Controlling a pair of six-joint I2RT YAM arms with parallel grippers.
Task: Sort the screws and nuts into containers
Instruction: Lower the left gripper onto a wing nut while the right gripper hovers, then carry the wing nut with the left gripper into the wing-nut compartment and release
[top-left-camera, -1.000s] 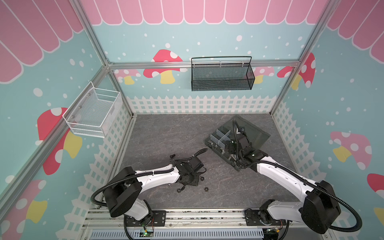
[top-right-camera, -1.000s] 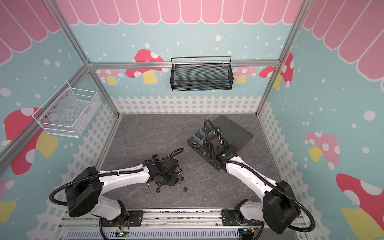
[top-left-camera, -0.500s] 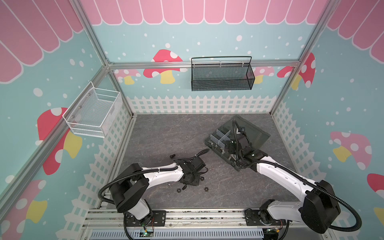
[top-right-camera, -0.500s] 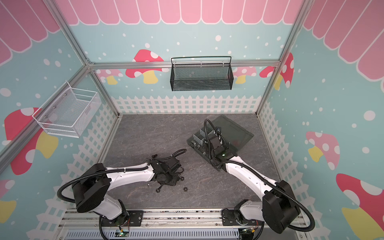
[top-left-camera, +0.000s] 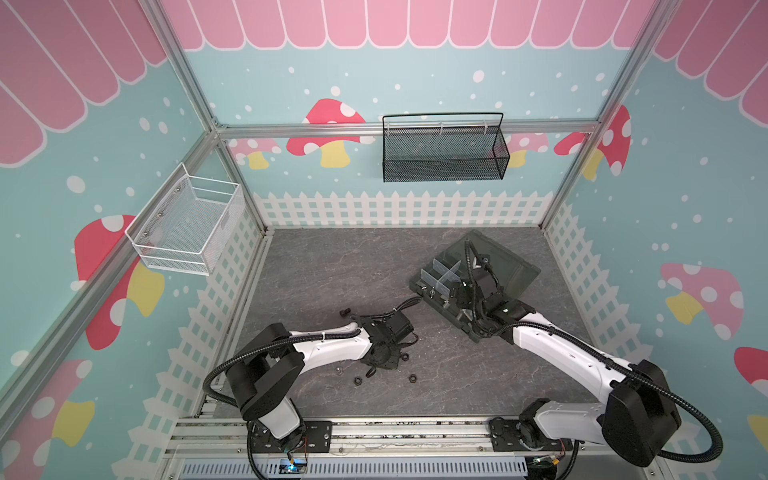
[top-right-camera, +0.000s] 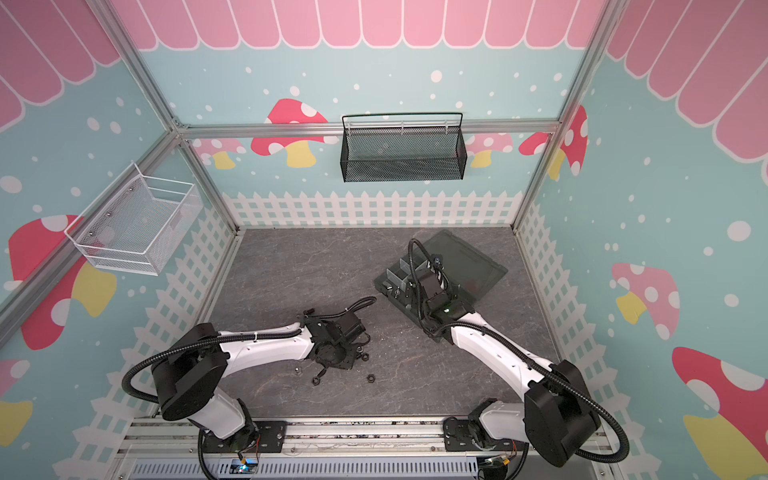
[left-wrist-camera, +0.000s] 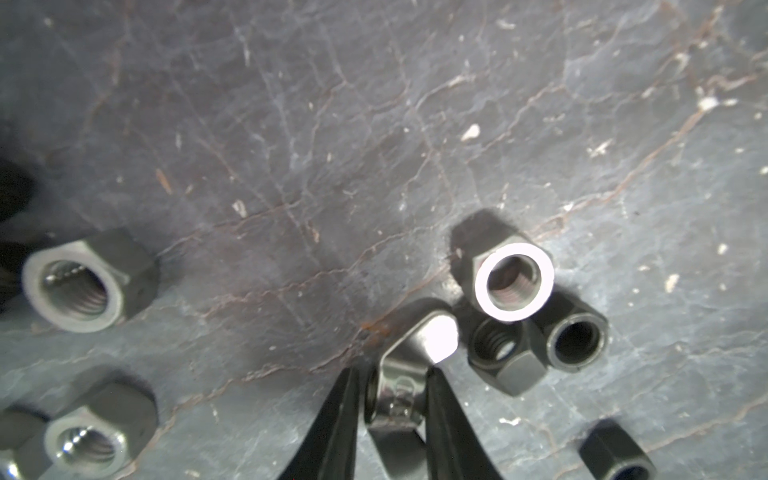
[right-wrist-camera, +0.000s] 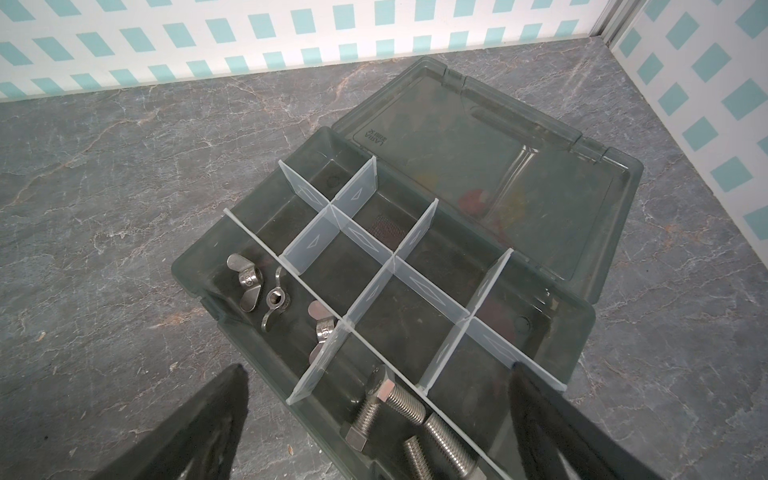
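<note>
Sorting partly done. Organizer box (right-wrist-camera: 191, 270), far right: wing nuts (right-wrist-camera: 249, 286) sitting in one compartment, silver bolts (right-wrist-camera: 386, 399) in neighbouring one. Left fingers (left-wrist-camera: 332, 424) gripping silver wing nut (left-wrist-camera: 399, 395) on worktop (left-wrist-camera: 332, 124), near left. Hex nuts (left-wrist-camera: 513, 282) lying loose alongside, awaiting sorting. Right fingers (right-wrist-camera: 199, 424) spread, empty, hovering above box.

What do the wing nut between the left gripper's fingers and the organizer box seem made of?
Wing nut: bright metal, probably steel, polished; its wing glares white. Organizer box: smoky translucent plastic, glossy; its open lid is see-through.
</note>
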